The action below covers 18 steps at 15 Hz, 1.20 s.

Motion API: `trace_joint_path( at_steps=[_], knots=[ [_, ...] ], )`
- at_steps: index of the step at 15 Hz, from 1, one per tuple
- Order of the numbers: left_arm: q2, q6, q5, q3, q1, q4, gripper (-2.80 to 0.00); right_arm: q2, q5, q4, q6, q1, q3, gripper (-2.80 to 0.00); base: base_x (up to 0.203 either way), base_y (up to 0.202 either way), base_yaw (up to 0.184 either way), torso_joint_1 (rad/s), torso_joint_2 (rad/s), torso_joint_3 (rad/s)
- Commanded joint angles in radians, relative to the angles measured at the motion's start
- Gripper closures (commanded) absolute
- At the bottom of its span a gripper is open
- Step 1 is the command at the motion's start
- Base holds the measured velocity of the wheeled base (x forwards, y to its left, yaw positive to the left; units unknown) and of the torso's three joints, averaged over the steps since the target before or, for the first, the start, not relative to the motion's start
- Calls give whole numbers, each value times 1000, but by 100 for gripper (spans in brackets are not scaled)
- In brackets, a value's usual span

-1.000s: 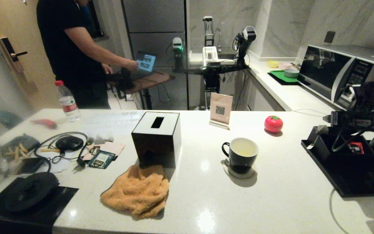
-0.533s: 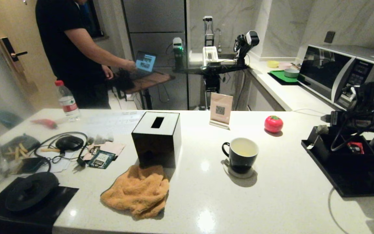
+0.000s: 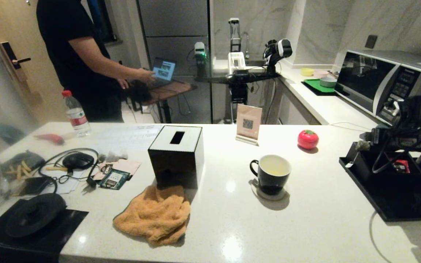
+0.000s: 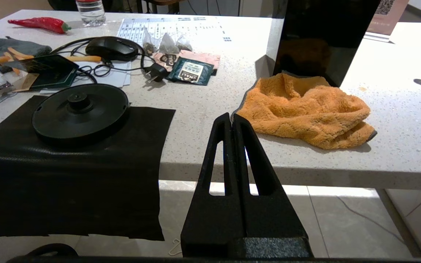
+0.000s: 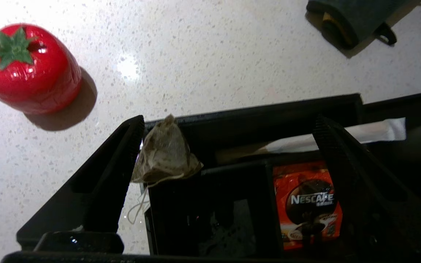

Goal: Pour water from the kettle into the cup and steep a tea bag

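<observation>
1. Right gripper (image 5: pixel 225 142) — jaws spread wide and empty, poised over the black organiser tray (image 3: pixel 386 204) at about 3 o'clock of the counter in the head view; nothing clasped.
2. Tea bag (image 5: pixel 165 155) — pale pyramid pouch perched on the tray's corner rim, touching the inner face of one finger (image 5: pixel 122 160), string dangling over the edge onto the counter; not between the jaws so much as beside one of them, so probably needing a sideways correction before any closing.
3. Red sachet (image 5: pixel 307 204) — lying flat in a tray compartment under the gap between the jaws; a likely wrong pick if closed on straight down.
4. Cup (image 3: pixel 270 173) — upright on a coaster near centre, handle at 9 o'clock, pale yellowish water (image 3: pixel 273 168) inside; pouring apparently done, steeping not yet.
5. Kettle — not visible in any view; only its round base (image 4: pixel 80 109) present, bare on a black mat at 8 o'clock of the counter.
6. Left gripper (image 4: pixel 231 120) — fingers pressed together, clasping nothing, parked above and just outside the counter's near edge, pointing at the orange cloth (image 4: pixel 305 109).
7. Red tomato-shaped object (image 3: pixel 308 139) — at 1 o'clock of the cup, well apart from the tray.
8. Person (image 3: pixel 75 58) — standing beyond the counter at 11 o'clock, a hand reaching to a laptop.
</observation>
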Motion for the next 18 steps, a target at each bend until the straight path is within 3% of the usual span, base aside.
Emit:
trace_joint_path(
  at_steps=[1,5,11,18],
  knots=[
    [0,-1,0,0,0,0,0,-1,-3,-5,-1,2,24,-280,0,0,0,0,0,0],
    [0,-1,0,0,0,0,0,3,-9,-11,22,14,31,-280,0,0,0,0,0,0],
    [0,-1,0,0,0,0,0,29,-14,-149,20,35,92,-280,0,0,0,0,0,0],
    [0,-2,0,0,0,0,0,52,-55,-212,20,39,119,-280,0,0,0,0,0,0]
  ],
)
